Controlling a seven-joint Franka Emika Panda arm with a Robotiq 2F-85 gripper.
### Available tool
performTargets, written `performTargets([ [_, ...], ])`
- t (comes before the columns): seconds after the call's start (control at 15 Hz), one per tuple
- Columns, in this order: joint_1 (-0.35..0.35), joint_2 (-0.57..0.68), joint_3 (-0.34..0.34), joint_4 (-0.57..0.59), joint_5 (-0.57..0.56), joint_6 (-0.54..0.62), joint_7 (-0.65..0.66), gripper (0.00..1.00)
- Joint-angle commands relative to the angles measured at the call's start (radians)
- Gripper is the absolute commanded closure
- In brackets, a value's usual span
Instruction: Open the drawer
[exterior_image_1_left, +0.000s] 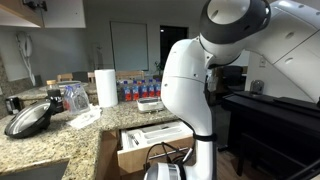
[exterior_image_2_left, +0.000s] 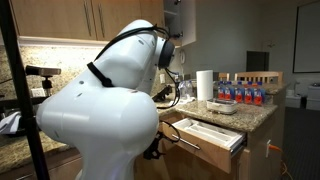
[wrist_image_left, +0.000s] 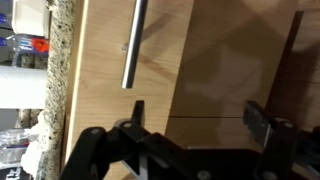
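The wide light-brown wood drawer (exterior_image_1_left: 140, 158) is sitting pulled out under the speckled granite tabletop (exterior_image_1_left: 60, 135). The claw (wrist_image_left: 195, 112) is gaping wide, gripping nothing, with the silver bar handle (wrist_image_left: 133, 45) at its eleven o'clock. Backing straight off, without clipping that bar, is looking wisest.

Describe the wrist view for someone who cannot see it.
The black hand is open, its fingers spread and holding nothing, facing a light wood drawer front with a silver bar handle. A speckled granite counter edge runs alongside.
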Motion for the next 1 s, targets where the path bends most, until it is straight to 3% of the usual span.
performTargets([
  [0.0,-0.014,-0.072,0.026,-0.044,0.033,0.102,-0.068,0.00],
  [0.47,-0.035,-0.253,0.044,-0.107,0.106,0.222,-0.241,0.00],
  [0.6,-0.057,-0.322,0.043,-0.117,0.152,0.322,-0.359,0.00],
  [0.93,-0.137,-0.516,0.013,-0.110,0.365,0.701,-0.717,0.00],
])
